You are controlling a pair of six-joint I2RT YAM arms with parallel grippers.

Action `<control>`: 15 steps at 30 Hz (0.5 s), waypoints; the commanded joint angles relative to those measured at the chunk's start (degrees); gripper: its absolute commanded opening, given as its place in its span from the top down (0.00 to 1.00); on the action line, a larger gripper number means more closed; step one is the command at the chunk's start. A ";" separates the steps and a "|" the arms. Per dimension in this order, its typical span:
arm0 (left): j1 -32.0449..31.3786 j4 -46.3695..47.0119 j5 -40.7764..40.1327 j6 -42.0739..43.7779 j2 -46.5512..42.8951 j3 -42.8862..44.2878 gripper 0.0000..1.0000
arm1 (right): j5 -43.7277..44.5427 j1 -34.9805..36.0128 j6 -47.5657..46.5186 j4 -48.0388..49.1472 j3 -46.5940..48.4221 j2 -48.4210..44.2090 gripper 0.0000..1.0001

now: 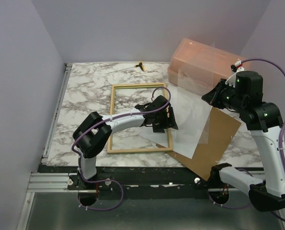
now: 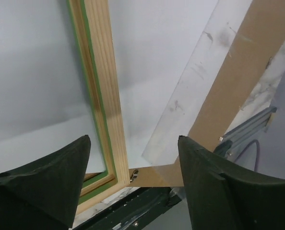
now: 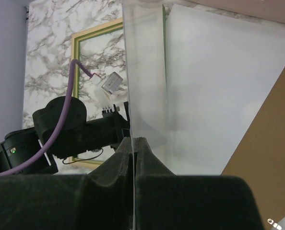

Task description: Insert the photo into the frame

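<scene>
On our marble table, walled in lilac, the photo lies white side up, straddling the frame's right rail. Our left gripper gapes wide above it. Our right gripper pinches a clear sheet.

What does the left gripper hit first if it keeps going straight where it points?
Probably the frame: its wooden rail runs between the left gripper's open fingers, slightly off centre. The photo lies right beside the rail, so it may touch that too; depth is unclear.
</scene>
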 commanded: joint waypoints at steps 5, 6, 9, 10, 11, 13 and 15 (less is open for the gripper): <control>3.69 13.93 5.12 0.72 -12.31 -13.26 0.19 | -0.01 -0.06 -0.52 0.46 1.29 -0.66 1.00; 4.83 16.33 6.31 0.67 -14.26 -16.17 0.19 | -0.17 -0.05 -0.47 0.60 1.15 -0.73 1.00; 10.07 25.33 10.34 -0.25 -19.62 -24.93 0.19 | -1.05 -0.04 -0.11 1.20 0.60 -0.81 1.00; 11.81 28.22 11.50 -0.46 -21.59 -28.43 0.19 | -1.30 -0.06 -0.03 1.47 0.36 -0.77 1.00; 14.14 29.79 12.58 -0.67 -23.21 -31.09 0.19 | -1.78 -0.17 0.17 1.80 0.16 -0.72 1.00; 18.63 31.01 13.40 0.07 -26.70 -36.18 0.19 | -2.30 -0.11 0.44 2.30 -0.27 -0.65 0.99; 23.33 29.01 13.51 2.13 -30.11 -39.79 0.19 | -3.03 -0.06 0.74 2.86 -0.74 -0.52 0.99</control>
